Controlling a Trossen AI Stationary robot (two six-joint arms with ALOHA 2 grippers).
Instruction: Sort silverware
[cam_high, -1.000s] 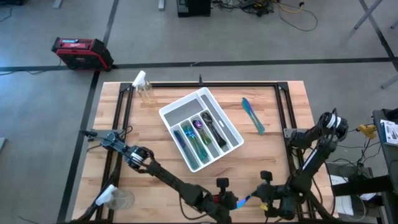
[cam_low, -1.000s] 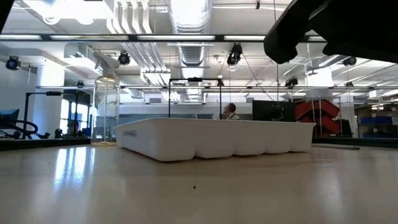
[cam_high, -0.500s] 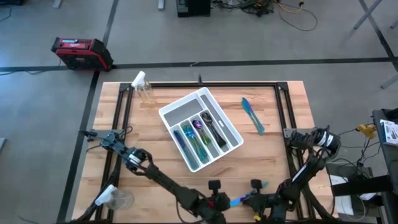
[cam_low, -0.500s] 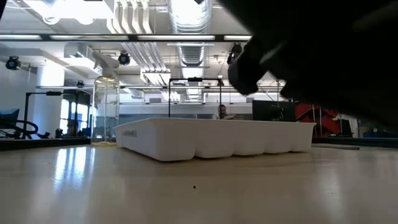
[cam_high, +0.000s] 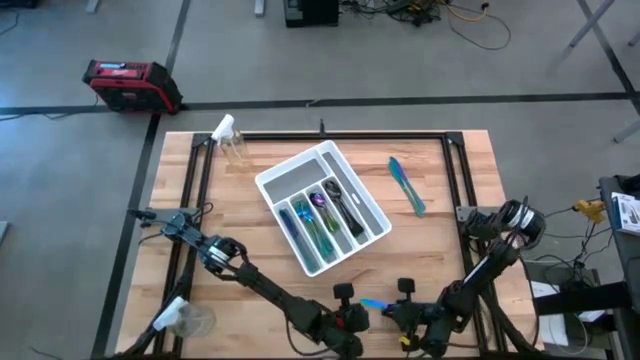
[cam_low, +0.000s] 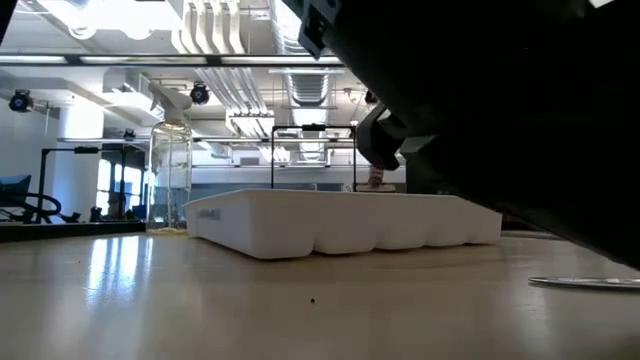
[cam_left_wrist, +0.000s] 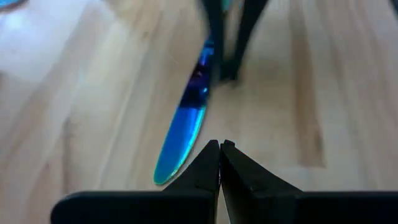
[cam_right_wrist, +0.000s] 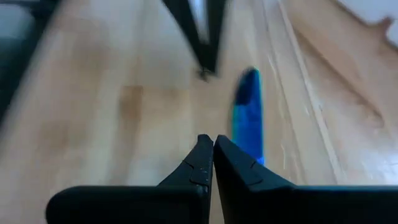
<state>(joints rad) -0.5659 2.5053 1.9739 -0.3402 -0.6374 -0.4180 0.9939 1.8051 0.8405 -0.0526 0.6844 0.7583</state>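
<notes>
Where the high view looks straight down, each thing sits as follows:
Table (cam_high: 190, 215): light wood, filling the middle of the frame.
White tray (cam_high: 276, 176): centre of the frame, turned at an angle, with several iridescent pieces (cam_high: 322, 212) lying in its compartments.
Loose teal piece (cam_high: 406, 186): right of the tray, flat on the wood, well apart from both arms.
Blue knife (cam_high: 374, 303): bottom centre, flat on the table between the two grippers.
Left gripper (cam_high: 345, 305): bottom centre, just left of the knife.
Right gripper (cam_high: 400, 302): bottom centre, just right of the knife.
Spray bottle (cam_high: 229, 139): upper left corner of the table.
Red case (cam_high: 132, 84): on the floor, upper left of the frame.

Low view:
Tray: its white wall (cam_low: 330, 226) spans the middle of the frame.
Arm: a dark mass fills the upper right (which arm cannot be told here).
Slim metal piece (cam_low: 585, 283): lower right edge, lying flat on the wood.
Jar (cam_low: 171, 176): clear, left of centre, behind the tray.

Left wrist view:
Fingers (cam_left_wrist: 208, 163): pressed together at bottom centre, pinching nothing.
Knife (cam_left_wrist: 186, 127): blue blade running from centre to lower left, its tip just beside the fingertips, lying on the wood.

Right wrist view:
Fingers (cam_right_wrist: 202, 158): pressed together at bottom centre, pinching nothing.
Knife (cam_right_wrist: 249, 115): blue, right of centre, on the wood just beside the fingertips.
</notes>
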